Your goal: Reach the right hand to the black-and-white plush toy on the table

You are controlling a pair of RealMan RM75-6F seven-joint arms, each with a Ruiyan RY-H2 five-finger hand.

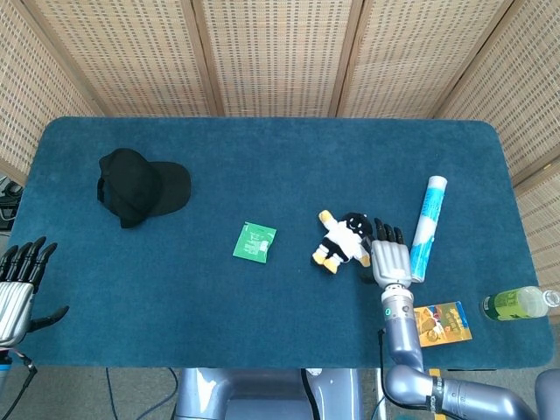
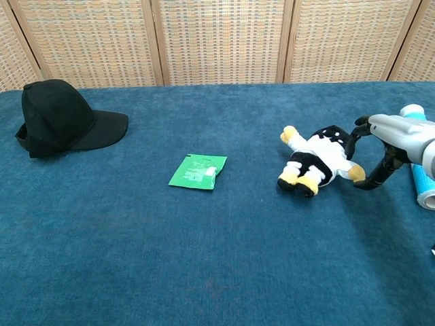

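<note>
The black-and-white plush toy [image 1: 342,239] [image 2: 315,160], with yellow feet and hands, lies on its back on the blue table, right of centre. My right hand [image 1: 390,258] [image 2: 393,137] hovers just to its right, fingers spread and curved, thumb low near the toy's yellow arm. It holds nothing; whether the fingertips touch the toy's head is unclear. My left hand [image 1: 17,284] hangs at the table's front left edge, fingers apart and empty; the chest view does not show it.
A black cap [image 1: 138,185] [image 2: 58,117] lies far left. A green packet [image 1: 255,241] [image 2: 198,170] sits left of the toy. A white-and-blue tube [image 1: 428,227] [image 2: 421,173] lies right of my right hand. A snack packet [image 1: 444,322] and green bottle [image 1: 514,304] are at front right.
</note>
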